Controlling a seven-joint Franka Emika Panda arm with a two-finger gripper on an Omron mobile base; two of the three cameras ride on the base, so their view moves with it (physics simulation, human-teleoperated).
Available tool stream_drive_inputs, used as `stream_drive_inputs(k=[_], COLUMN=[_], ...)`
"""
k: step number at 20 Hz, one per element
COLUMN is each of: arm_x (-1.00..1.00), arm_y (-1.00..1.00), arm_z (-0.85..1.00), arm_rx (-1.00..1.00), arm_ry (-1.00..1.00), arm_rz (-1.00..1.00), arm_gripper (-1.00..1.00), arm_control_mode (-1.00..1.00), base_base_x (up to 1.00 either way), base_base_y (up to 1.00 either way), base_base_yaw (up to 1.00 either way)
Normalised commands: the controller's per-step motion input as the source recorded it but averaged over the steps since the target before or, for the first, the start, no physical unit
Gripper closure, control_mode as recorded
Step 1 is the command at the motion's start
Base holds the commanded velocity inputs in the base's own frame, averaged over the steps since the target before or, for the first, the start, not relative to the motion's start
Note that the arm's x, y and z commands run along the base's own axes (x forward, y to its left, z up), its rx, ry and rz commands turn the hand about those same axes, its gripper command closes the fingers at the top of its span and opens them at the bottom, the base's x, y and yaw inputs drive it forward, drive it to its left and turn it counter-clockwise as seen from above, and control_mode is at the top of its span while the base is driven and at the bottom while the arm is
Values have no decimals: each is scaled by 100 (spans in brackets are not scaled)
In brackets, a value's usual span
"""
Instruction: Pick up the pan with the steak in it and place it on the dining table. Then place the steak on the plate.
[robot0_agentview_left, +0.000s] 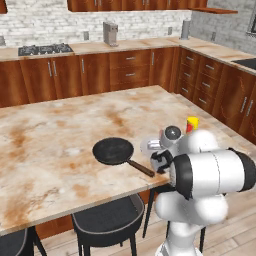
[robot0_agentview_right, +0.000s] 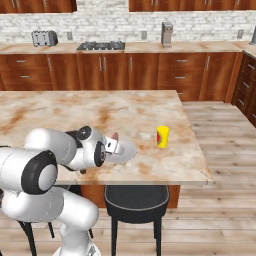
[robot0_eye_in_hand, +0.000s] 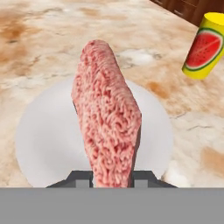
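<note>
Steak stands pinched between my gripper fingers, which are closed tight on its lower end, so the pink-red slab rises edge-on up the middle of the hand view. Directly beyond it lies the plate, pale and round, on the dining table; I cannot tell whether the meat touches the plate. In the right base view my gripper hangs over the plate near the table's front edge, a tip of the steak showing above my hand. To the plate's right stands a yellow can with a watermelon picture, apart from it. The black pan sits on the table to the left of my hand, handle pointing towards me.
</note>
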Motion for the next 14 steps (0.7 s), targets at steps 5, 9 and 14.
stream_drive_inputs(k=[5,9,14], arm_x=[19,0,7], arm_y=[-6,0,0], arm_z=[-9,0,0], arm_rx=[0,0,0], arm_ry=[0,0,0], arm_rz=[0,0,0], arm_gripper=[100,100,100], arm_control_mode=[-100,-100,-100], base_base_x=[0,0,0], base_base_y=[0,0,0], base_base_yaw=[0,0,0])
